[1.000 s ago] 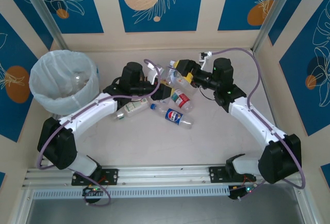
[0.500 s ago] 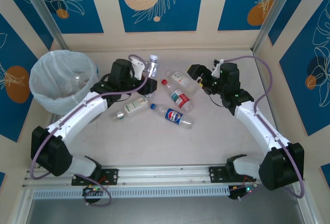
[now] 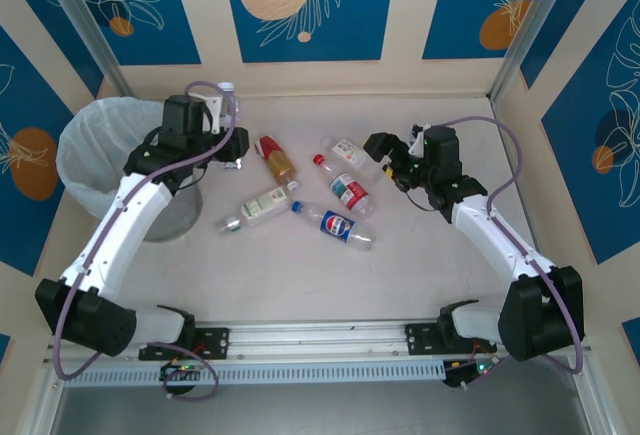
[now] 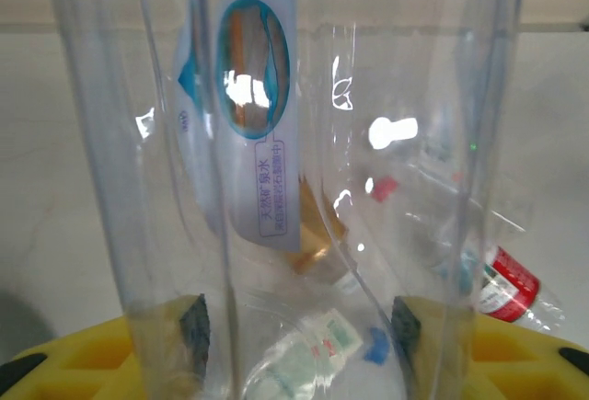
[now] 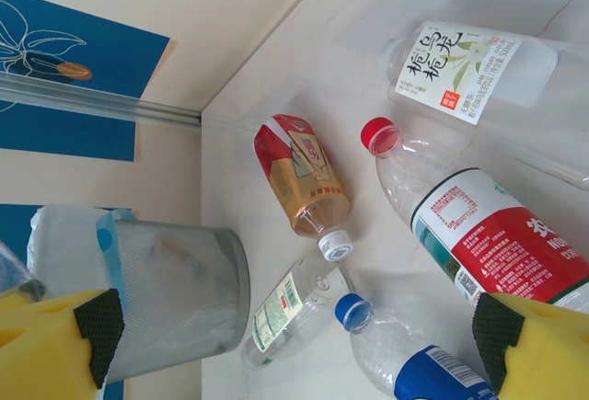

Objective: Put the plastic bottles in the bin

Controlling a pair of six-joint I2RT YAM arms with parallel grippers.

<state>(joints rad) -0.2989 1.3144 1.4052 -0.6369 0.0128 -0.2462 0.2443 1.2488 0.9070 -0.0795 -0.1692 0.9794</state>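
1. The blue-label bottle lies on its side closest to the table's near edge, about mid-width, with its cap toward the left edge.
2. The green-label bottle lies just left of it. The blue cap is close to the green-label bottle's base in the right wrist view.
3. The red-label bottle lies just beyond the blue-label bottle, its red cap pointing to the far-left corner.
4. The brown bottle lies on its side further back, and the white-label bottle lies to its right. These five bottles form one loose cluster at mid-table.
5. The right claw sits just right of the white-label bottle. Its yellow fingers are spread wide with nothing between them. The cluster lies directly ahead of it, with no obstacle between.
6. The bin stands at the far-left corner, lined with a white bag. The left arm crosses over its right side.
7. The left claw is furthest back, near the far edge and just right of the bin's rim. It is partly closed on a clear bottle, with its black pads against both sides. The bottle is upright, cap up, and sits beside the bin's opening rather than over it.
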